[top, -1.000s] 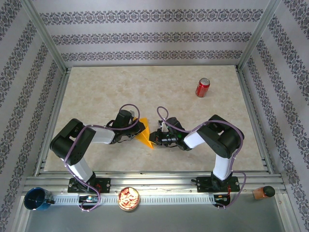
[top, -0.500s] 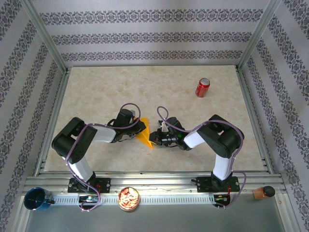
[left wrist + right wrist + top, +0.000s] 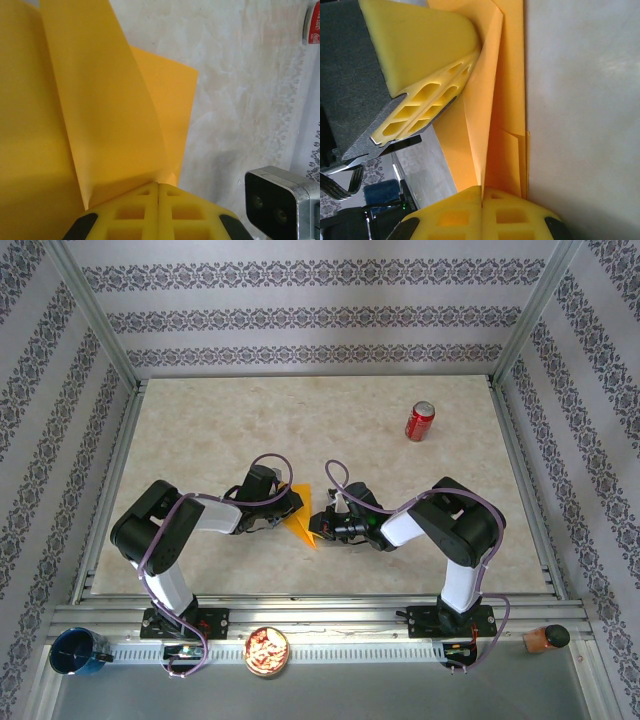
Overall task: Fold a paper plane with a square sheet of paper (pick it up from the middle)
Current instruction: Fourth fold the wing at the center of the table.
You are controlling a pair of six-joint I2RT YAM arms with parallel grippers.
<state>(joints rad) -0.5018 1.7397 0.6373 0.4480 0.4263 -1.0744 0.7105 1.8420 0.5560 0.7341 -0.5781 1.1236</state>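
The orange-yellow sheet of paper [image 3: 299, 524] is folded into a narrow pointed shape with layered flaps and sits between the two grippers near the table's middle front. My left gripper [image 3: 291, 505] is shut on its upper left edge. In the left wrist view a raised flap [image 3: 105, 110] runs into the closed yellow fingertips [image 3: 145, 205]. My right gripper [image 3: 318, 526] is shut on the paper's right side. In the right wrist view the upright fold [image 3: 487, 115] is pinched between the closed gripper [image 3: 481, 191]. The left gripper's finger [image 3: 420, 55] presses the paper from the far side.
A red soda can [image 3: 419, 421] stands at the back right, well away from both arms. On the front rail sit a blue cup [image 3: 78, 651], a bowl of snacks [image 3: 267, 650] and a brown-capped object [image 3: 545, 638]. Metal frame rails [image 3: 528, 490] border the table.
The left arm has edged slightly rightward toward the paper, and the fold looks a little narrower. The right arm has stayed in place. Both grippers remain shut.
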